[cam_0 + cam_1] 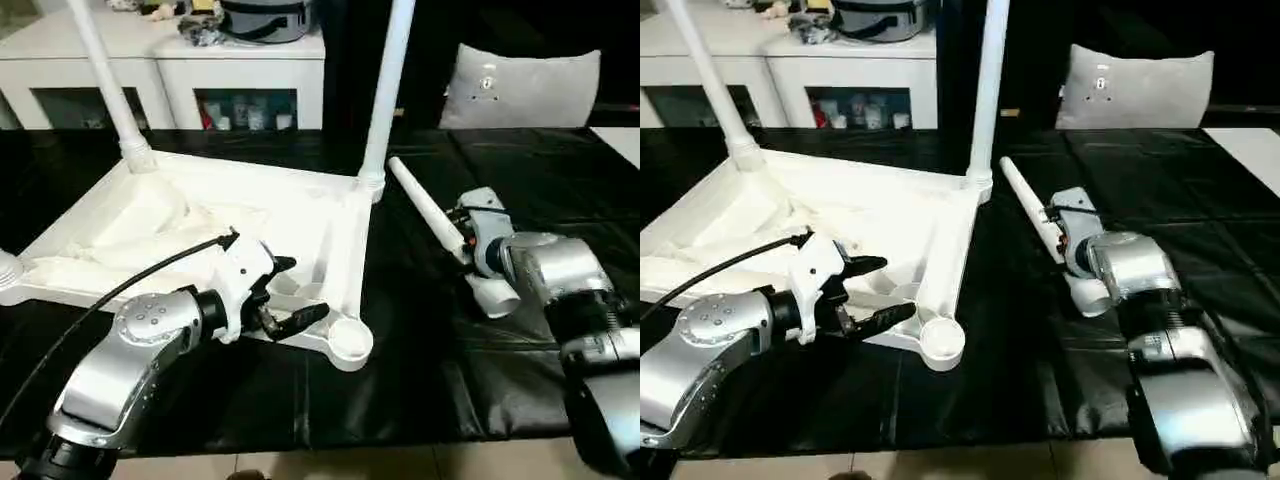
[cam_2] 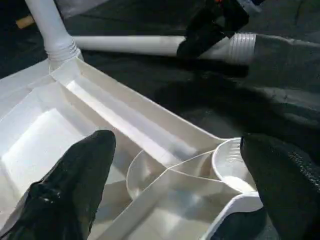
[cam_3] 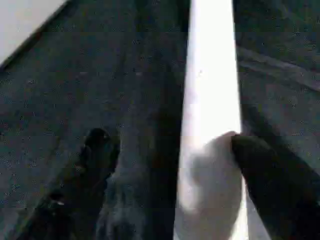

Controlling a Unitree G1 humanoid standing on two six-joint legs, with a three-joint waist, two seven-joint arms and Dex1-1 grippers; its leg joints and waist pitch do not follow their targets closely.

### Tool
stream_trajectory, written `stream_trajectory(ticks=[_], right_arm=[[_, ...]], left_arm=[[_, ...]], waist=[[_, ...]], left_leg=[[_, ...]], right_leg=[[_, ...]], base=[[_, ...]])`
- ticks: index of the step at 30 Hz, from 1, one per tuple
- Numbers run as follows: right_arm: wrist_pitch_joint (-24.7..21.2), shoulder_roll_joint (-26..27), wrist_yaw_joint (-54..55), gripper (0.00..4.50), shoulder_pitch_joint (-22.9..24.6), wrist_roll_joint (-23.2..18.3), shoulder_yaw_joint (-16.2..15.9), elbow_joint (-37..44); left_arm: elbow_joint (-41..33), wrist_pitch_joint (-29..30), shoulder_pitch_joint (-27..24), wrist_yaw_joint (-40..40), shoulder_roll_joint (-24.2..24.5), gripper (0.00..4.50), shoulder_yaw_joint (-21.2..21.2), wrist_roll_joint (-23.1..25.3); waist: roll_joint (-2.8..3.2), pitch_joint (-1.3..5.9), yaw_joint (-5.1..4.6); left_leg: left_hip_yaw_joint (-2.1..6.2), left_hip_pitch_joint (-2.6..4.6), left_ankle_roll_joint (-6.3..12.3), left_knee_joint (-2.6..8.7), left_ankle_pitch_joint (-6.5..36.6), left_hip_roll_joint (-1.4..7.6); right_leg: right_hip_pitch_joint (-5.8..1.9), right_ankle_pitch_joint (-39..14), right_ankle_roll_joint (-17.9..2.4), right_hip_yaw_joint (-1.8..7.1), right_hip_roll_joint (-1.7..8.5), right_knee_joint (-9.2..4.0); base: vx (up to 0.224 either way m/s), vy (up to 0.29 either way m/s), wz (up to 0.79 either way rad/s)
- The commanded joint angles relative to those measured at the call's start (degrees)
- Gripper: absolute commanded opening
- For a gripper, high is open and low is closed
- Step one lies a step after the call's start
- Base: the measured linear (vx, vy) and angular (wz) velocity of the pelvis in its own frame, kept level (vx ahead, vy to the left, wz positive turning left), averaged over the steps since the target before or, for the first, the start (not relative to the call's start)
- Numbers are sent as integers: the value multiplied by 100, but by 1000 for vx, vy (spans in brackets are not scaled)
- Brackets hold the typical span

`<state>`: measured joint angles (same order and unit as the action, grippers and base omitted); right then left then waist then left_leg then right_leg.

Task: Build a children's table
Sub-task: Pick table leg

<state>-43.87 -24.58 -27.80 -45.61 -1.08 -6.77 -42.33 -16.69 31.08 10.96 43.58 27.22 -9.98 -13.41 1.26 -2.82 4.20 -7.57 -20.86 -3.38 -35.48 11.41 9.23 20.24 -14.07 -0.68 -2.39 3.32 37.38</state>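
Plastic leg (image 1: 428, 216) on the black desk (image 1: 470, 390), beside the upturned table top (image 1: 200, 230)
Light, stiff, slippery and round, best gripped mid-shaft; it lies flat, ribbed end nearest, tip pointing away. Right end effector (image 3: 167, 150) straddles it, not yet clamped; left end effector (image 2: 175, 160) gapes wide over the empty corner socket (image 1: 350, 342)

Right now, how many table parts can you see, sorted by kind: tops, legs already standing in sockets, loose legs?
Table top, upside down: 1
Legs standing in corner sockets: 2, far-left leg and far-right leg
Loose leg lying on the black mat, at the right pincer: 1
Total: 4 parts
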Motion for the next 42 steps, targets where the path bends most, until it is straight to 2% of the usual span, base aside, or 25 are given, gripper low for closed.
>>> stream_trajectory(ticks=[1,3,4,5,7,10,14,16,20,22,24,26,28,29,30,31,32,34,35,36,38,39,40,41,42], right_arm=[[61,-14,-10,367,-91,181,-134,-396],[28,-15,-41,356,-135,180,-141,-484],[3,-19,-65,356,-171,180,-146,-560],[-27,-30,-108,330,-274,186,-152,-793],[-24,-30,-116,323,-290,187,-153,-832],[-20,-55,-250,286,-475,233,-154,-1310],[-69,-101,-322,253,-490,190,-52,-1419],[-81,-138,-287,234,-492,94,114,-1458],[-119,-183,-265,209,-480,-66,311,-1458],[-107,-184,-88,195,-461,-250,599,-1460],[-93,-184,-46,193,-457,-278,651,-1461],[-59,-193,112,188,-405,-401,884,-1383],[210,-170,560,188,-171,-715,1520,-905],[210,-170,560,187,-171,-715,1520,-905],[596,-107,699,187,59,-909,1873,-427],[845,-62,704,187,179,-1001,2007,-181],[1179,9,631,187,363,-1131,2160,207],[1372,91,557,187,520,-1291,2335,578],[1311,357,423,187,705,-1872,2895,1332],[1311,357,423,187,705,-1872,2895,1332],[1211,694,-150,187,896,-2732,3347,2208],[1211,694,-150,187,896,-2732,3347,2208],[1076,897,-689,186,1122,-3358,3442,2950],[1076,897,-689,186,1122,-3358,3442,2950],[928,956,-895,186,1243,-3616,3392,3276]], left_arm=[[-166,94,27,36,89,450,-24,-45],[-194,114,17,32,99,450,-23,-57],[-214,129,8,29,104,450,-22,-64],[-248,164,-8,27,107,450,-19,-71],[-252,169,-9,28,107,450,-19,-71],[-271,208,-12,44,119,450,-30,-79],[-247,206,24,44,145,450,-62,-86],[-231,206,58,48,151,450,-70,-98],[-192,186,95,68,147,450,-85,-90],[-135,172,147,87,134,450,-89,-88],[-123,170,159,89,130,450,-90,-88],[-69,139,197,82,84,450,-75,-107],[84,72,277,-60,-114,450,43,-177],[84,72,277,-60,-114,450,43,-177],[196,0,346,-190,-258,450,135,-202],[243,-33,381,-252,-321,450,176,-209],[309,-76,439,-349,-420,450,244,-223],[381,-88,516,-462,-538,450,325,-258],[457,-54,714,-649,-802,450,470,-382],[457,-54,714,-649,-802,450,470,-382],[436,45,933,-788,-1083,450,606,-608],[436,45,933,-788,-1083,450,606,-608],[438,182,1149,-915,-1350,450,779,-883],[438,182,1149,-915,-1350,450,779,-883],[454,265,1275,-987,-1490,450,893,-1059]], waist=[[-12,350,39],[-28,402,72],[-21,398,102],[-26,409,108],[-28,420,131],[-6,378,137],[4,359,152],[43,359,161],[46,367,174],[73,370,178],[48,371,176],[37,370,179],[8,370,181],[9,378,200],[6,388,194],[-29,380,231],[-43,414,215],[-48,400,232],[-57,401,219],[-56,400,226],[-65,387,220],[-56,381,238],[-56,380,255],[-56,380,255],[-56,369,259]], left_leg=[[19,2,-23,411,695,270],[-5,-23,47,375,302,269],[-35,-35,131,360,184,270],[-37,-37,145,356,165,274],[-46,-46,185,345,110,284],[-59,-47,114,368,455,298],[-70,-27,-45,396,765,320],[-68,-23,-101,398,813,323],[-68,-25,-124,399,786,319],[-67,-31,-122,393,769,315],[-70,-28,-130,397,776,314],[-75,-33,-128,399,760,314],[-84,-29,-119,398,706,314],[-90,-21,-117,392,667,315],[-80,-25,-117,395,632,313],[-107,-39,-52,394,543,316],[-84,-41,-7,385,413,308],[-107,-50,104,379,335,305],[-110,-58,168,384,318,294],[-97,-46,218,393,373,318],[-108,-37,263,403,485,319],[-100,-39,302,408,534,335],[-102,-31,325,413,547,333],[-102,-31,325,413,547,333],[-103,-39,343,420,521,330]], right_leg=[[-174,-96,-1525,234,446,-418],[-187,515,-1545,232,425,-360],[-158,772,-1565,227,407,-346],[-164,805,-1578,225,410,-337],[-150,899,-1614,220,404,-321],[-124,479,-1613,215,415,-363],[-110,69,-1506,224,420,-398],[-102,60,-1487,226,418,-394],[-107,188,-1491,219,407,-385],[-108,236,-1493,218,411,-384],[-110,226,-1497,215,405,-387],[-116,196,-1494,223,421,-396],[-112,201,-1467,228,416,-398],[-112,244,-1411,236,421,-402],[-124,281,-1412,228,417,-388],[-123,407,-1320,253,431,-408],[-146,549,-1325,229,418,-374],[-126,655,-1289,243,411,-385],[-138,650,-1274,246,402,-388],[-130,582,-1270,249,422,-388],[-112,363,-1292,246,423,-416],[-114,258,-1269,249,437,-424],[-111,200,-1250,243,428,-433],[-111,200,-1250,243,428,-433],[-104,119,-1247,239,423,-448]], base=[[0,0,0],[0,0,0],[0,0,0],[0,0,0],[0,0,0],[0,0,0],[0,0,0],[0,0,0],[0,0,0],[0,0,0],[0,0,0],[0,0,0],[0,0,0],[0,0,0],[0,0,0],[0,0,0],[0,0,0],[0,0,0],[0,0,0],[0,0,0],[0,0,0],[0,0,0],[0,0,0],[0,0,0],[0,0,0]])
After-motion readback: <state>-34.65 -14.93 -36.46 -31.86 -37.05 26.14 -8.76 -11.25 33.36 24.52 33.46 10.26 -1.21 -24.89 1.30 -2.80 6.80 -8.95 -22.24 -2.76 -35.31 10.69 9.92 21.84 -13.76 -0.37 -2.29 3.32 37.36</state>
